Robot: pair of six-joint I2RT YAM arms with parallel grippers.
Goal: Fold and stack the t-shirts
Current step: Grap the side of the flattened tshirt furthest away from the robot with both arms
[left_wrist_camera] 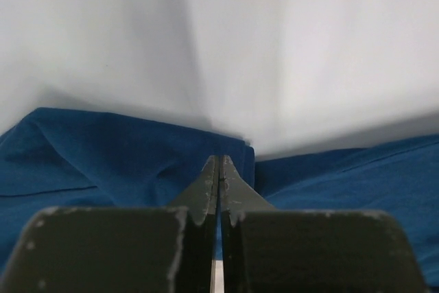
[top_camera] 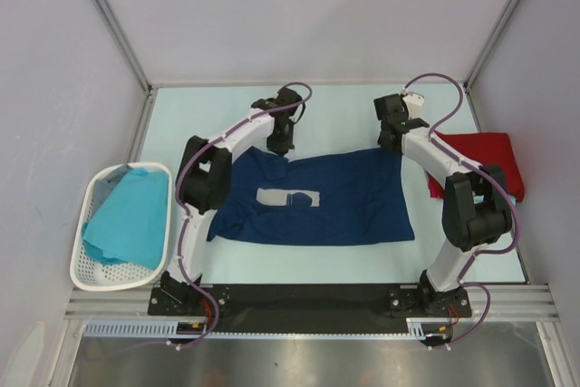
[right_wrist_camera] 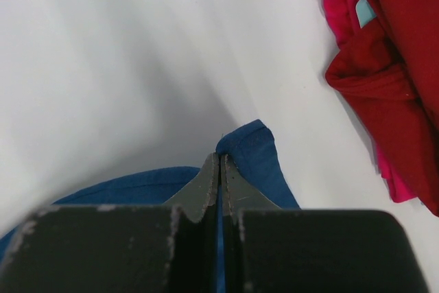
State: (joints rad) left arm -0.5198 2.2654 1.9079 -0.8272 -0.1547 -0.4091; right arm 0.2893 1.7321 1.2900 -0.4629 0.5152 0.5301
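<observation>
Both sets of fingers are pressed together on cloth: the left gripper point(left_wrist_camera: 219, 169) and the right gripper point(right_wrist_camera: 219, 166) each pinch a far corner of the navy blue cloth t-shirt point(top_camera: 349, 201). It is spread on the pale table point(top_camera: 344, 106), with the folded red t-shirt point(top_camera: 480, 156) just beside it on the right.

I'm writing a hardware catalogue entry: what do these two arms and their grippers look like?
The left arm and right arm have white links, chunky black joints and looping purple cables. The left gripper and right gripper have dark grey tapered fingers with chipped edges.
</observation>
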